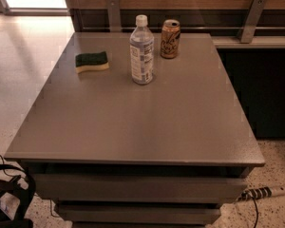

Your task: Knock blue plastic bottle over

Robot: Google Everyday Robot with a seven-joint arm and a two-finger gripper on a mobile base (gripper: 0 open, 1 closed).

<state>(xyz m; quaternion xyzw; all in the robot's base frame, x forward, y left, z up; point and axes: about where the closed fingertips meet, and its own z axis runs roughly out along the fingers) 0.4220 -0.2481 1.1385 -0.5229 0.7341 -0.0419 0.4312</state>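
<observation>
Camera view: the blue plastic bottle point(142, 51) stands upright far across the bench point(133, 127), near a gold can point(170, 38). My claw point(7, 198) sits high up, out of view, well apart; how open it is, I cannot tell. I judge the approach not yet begun. Next I must reach across and push the bottle high up, sparing the can.

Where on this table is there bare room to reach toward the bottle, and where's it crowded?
The front half of the table is bare, and so is the right side beyond the can. The back is crowded: sponge, bottle and can stand in a row, bottle and can close together. The gripper is high up, out of view.
</observation>
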